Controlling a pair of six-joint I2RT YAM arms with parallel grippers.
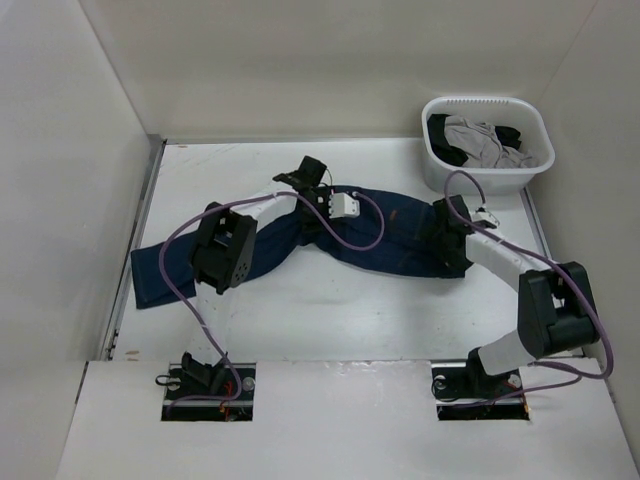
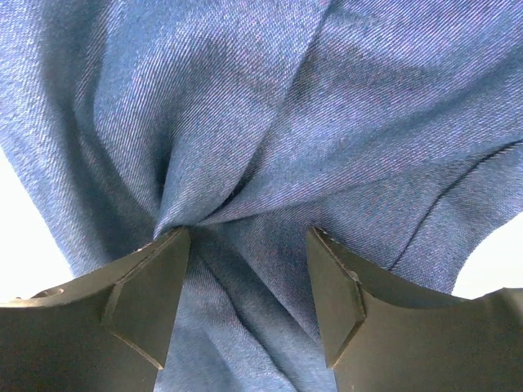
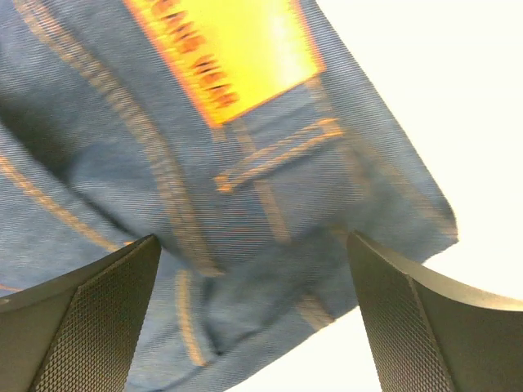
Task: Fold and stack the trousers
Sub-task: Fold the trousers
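**Top view.** We see the dark navy denim trousers point(image 1: 400, 235) lying unfolded across the white desk point(image 1: 330, 310). One leg trails toward 8 o'clock and the waist lies toward 3 o'clock. The left tool point(image 1: 305, 172) sits on the cloth near 12 o'clock and the right tool point(image 1: 447, 240) on the waist end. We judge they are posted well apart so the long garment can be doubled over evenly. At 1 o'clock a white plastic basket point(image 1: 480, 103) holds a grey garment point(image 1: 485, 140) and a black garment point(image 1: 442, 128).

**Left wrist.** The left tool's smooth dark fingers point(image 2: 147, 294) stand apart, straddling a soft ridge of twill-woven denim. Creases run together at the tip of the 9 o'clock finger, so the cloth looks gathered there. We judge nothing is clamped.

**Right wrist.** The right tool's mesh-textured fingers point(image 3: 106, 318) gape wide over the waistband, gripping nothing. A yellow rectangular patch point(image 3: 221, 41) with dark lettering, a belt loop point(image 3: 270, 151) and orange-tan stitching mark this stiffer, layered edge. It looks a firmer hold than the limp leg. Bare desk shows at 3 o'clock.
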